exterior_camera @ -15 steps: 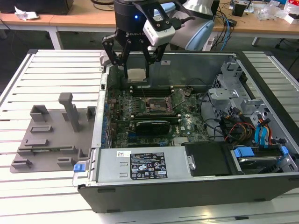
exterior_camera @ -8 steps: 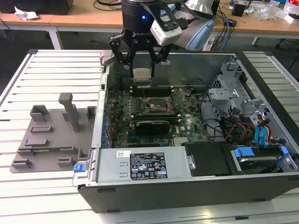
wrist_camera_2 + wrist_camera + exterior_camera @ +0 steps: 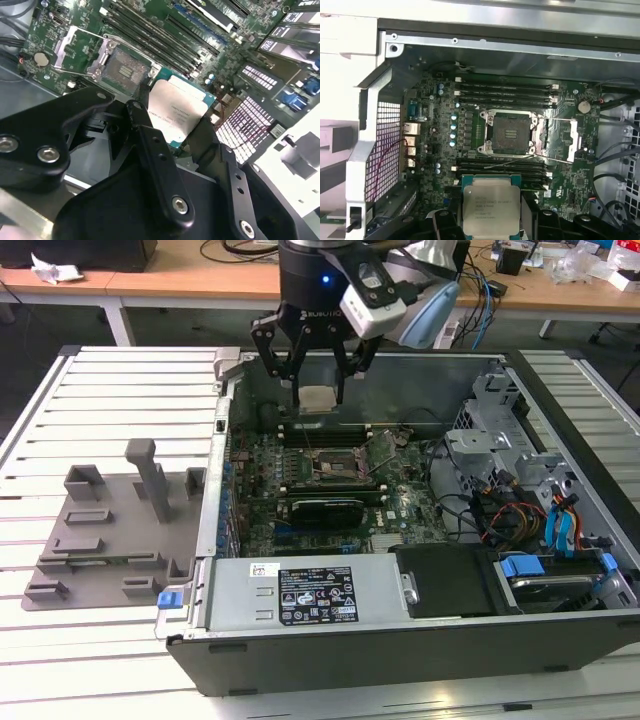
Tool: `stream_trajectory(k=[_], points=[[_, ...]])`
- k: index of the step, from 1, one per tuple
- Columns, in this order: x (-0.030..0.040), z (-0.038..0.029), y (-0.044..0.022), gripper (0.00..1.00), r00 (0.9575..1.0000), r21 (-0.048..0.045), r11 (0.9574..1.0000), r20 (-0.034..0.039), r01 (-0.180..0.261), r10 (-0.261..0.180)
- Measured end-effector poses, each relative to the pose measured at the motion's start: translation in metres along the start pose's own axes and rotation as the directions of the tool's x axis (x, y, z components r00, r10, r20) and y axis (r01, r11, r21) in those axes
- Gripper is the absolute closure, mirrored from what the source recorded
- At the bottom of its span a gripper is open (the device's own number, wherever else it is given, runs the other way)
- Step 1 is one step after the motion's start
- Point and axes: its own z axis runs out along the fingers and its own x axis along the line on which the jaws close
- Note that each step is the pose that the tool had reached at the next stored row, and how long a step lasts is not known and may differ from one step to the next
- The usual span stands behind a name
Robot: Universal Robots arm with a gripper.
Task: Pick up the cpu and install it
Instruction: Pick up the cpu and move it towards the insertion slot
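My gripper (image 3: 318, 392) hangs over the back of the open computer case (image 3: 300, 640), shut on the cpu (image 3: 318, 400), a flat silver-topped chip held level between the black fingers. In both wrist views the cpu (image 3: 177, 112) (image 3: 491, 205) sits clamped by its two side edges in the gripper (image 3: 180, 142) (image 3: 491, 222). The motherboard socket (image 3: 335, 462) (image 3: 510, 132) (image 3: 122, 72) lies open and bare below, a little forward of the chip, with its metal load plate (image 3: 570, 140) swung aside.
Memory slots (image 3: 505, 92) run on both sides of the socket. A grey fixture tray (image 3: 110, 530) lies on the slatted table at the exterior view's left. The power supply (image 3: 300, 595) and a drive cage with blue cables (image 3: 550, 520) fill the case's front and right.
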Motion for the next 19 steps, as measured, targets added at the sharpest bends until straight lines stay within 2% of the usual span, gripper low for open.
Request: stream_trajectory(k=[4,8,13,14,15,19], points=[[-0.0110,0.0032,0.0032,0.45,1.0000,0.0008,1.0000,-0.0001,0.000,0.000],[-0.0165,0.0048,0.0048,0.45,1.0000,0.0013,1.0000,-0.0002,0.000,0.000],[-0.0301,0.0089,0.0093,0.45,1.0000,0.0027,1.0000,-0.0003,0.000,0.000],[-0.0339,0.0104,0.0107,0.45,1.0000,0.0034,1.0000,-0.0004,0.000,0.000],[-0.0420,0.0163,0.0142,0.45,1.0000,0.0057,1.0000,-0.0004,0.000,0.000],[-0.0448,0.0246,0.0191,0.45,1.0000,0.0096,1.0000,-0.0007,0.000,0.000]])
